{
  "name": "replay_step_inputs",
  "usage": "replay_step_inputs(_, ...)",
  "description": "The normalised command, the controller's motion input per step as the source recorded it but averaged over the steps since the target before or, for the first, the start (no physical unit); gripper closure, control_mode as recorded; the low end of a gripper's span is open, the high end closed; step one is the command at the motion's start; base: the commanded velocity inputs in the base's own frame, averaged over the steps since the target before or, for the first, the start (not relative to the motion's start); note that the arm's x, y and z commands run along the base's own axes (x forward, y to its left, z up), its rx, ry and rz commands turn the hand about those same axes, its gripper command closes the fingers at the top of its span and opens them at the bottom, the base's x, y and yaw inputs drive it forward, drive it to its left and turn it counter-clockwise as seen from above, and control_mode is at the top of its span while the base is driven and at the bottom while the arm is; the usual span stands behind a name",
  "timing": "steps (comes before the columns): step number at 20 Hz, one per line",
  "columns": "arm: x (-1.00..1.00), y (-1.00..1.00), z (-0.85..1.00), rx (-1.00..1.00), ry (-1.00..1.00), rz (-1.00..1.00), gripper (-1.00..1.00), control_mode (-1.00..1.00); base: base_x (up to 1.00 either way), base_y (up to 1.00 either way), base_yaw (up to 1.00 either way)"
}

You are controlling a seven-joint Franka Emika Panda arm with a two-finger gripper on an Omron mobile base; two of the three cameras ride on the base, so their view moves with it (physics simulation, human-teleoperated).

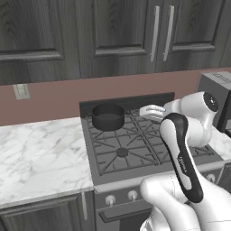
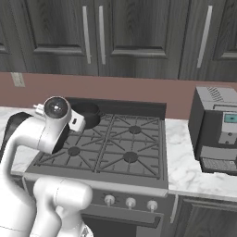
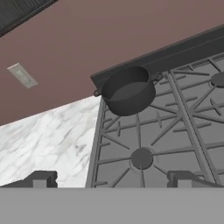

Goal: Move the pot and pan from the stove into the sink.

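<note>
1. Spanning the counter gap, the stove (image 1: pixel 135 149) was seen with its grates bare except at the back left burner.
2. The pot (image 3: pixel 128 91) was found upright on that burner, against the back wall; no long axis was offered, only small side handles.
3. The gripper (image 3: pixel 109 178) was held wide, nothing between its tips, with the pot lying ahead and slightly left, well apart.

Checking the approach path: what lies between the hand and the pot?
Bare grate of the stove, with one burner cap; nothing else stands there. The hand view shows it: the open hand at the bottom, the pot on the rear burner.
</note>
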Motion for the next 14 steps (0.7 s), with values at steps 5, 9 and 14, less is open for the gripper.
replay_step_inputs(5, 0.28, 0.00, -0.10, 0.02, 0.00, -0.04, -1.00, -1.00, 0.00, 0.00, 0.00)
replay_step_inputs(9, 0.00, 0.00, -0.01, 0.00, 0.00, 0.00, -1.00, -1.00, 0.00, 0.00, 0.00)
replay_step_inputs(14, 0.03, 0.00, -0.02, 0.00, 0.00, 0.00, -1.00, -1.00, 0.00, 0.00, 0.00)
